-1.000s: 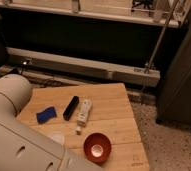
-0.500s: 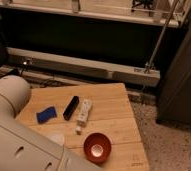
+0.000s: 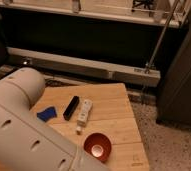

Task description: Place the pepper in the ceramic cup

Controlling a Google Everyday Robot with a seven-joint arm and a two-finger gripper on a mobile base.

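The pepper does not show anywhere in the camera view. A small pale round shape that may be the ceramic cup [image 3: 56, 134] sits on the wooden table [image 3: 114, 107], now hidden behind my arm. My large grey-white arm [image 3: 19, 125] fills the lower left of the view and covers the table's near left part. The gripper is out of view.
On the table lie a blue block [image 3: 47, 114], a black oblong object [image 3: 71, 107] and a white oblong object [image 3: 84, 112] side by side. A red bowl [image 3: 97, 146] stands near the front edge. Behind the table are a dark wall and a metal rail, with speckled floor to the right.
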